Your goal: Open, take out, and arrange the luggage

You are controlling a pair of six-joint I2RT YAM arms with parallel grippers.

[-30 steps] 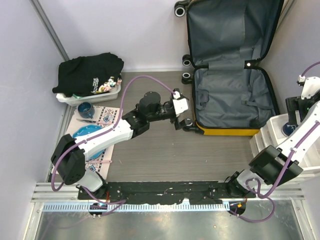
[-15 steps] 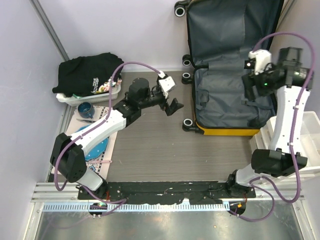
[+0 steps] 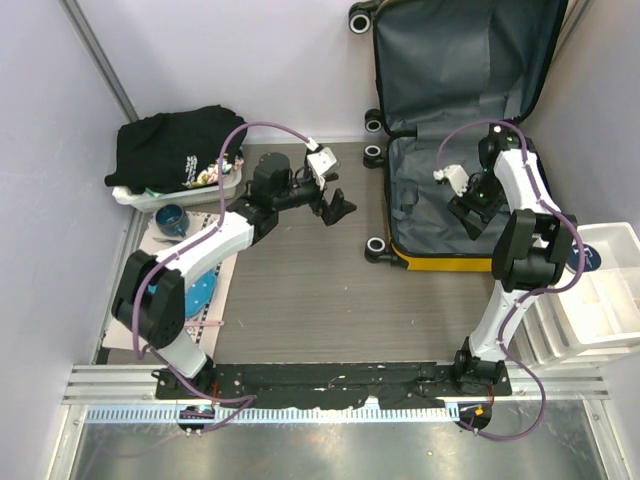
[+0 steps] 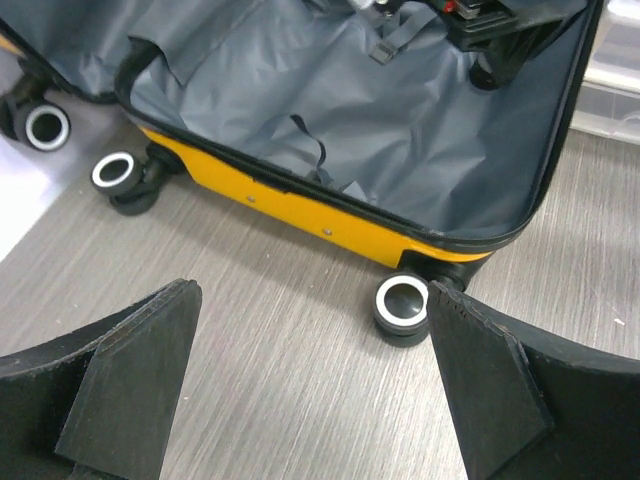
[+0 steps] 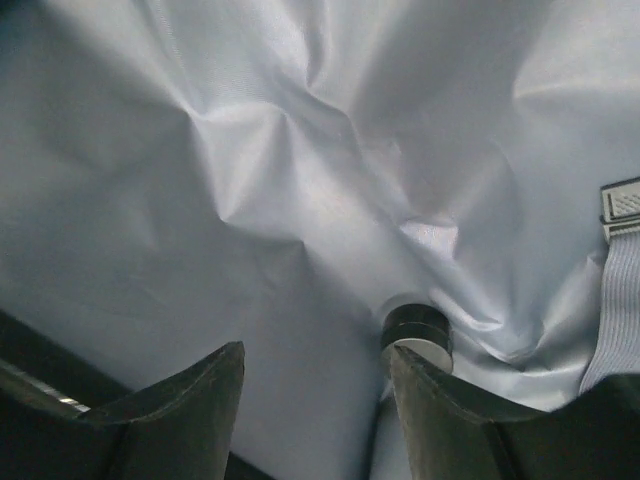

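The luggage [image 3: 445,262] lies open, its lid leaning on the back wall and its yellow lower shell flat on the table. Grey lining [image 4: 400,120] fills both halves. My left gripper [image 3: 338,208] hovers open over bare table left of the case, and the left wrist view frames a black wheel [image 4: 402,305] between its fingers [image 4: 130,390]. My right gripper [image 3: 468,210] reaches down inside the lower shell, open, with only crumpled lining [image 5: 250,180] between its fingers [image 5: 455,415]. A small black round piece with a white face [image 5: 417,330] sits by the right finger's tip.
A white basket [image 3: 135,198] with black clothing stands at back left. A blue cup [image 3: 170,215] and a blue plate [image 3: 195,290] rest on a patterned mat. White drawer bins [image 3: 600,290] stand at the right. A strap buckle [image 5: 622,200] lies on the lining.
My right arm swung from the drawer bins up over the case and down into its lower shell, the jaws narrowing somewhat. My left gripper drew back left, away from the case's front corner.
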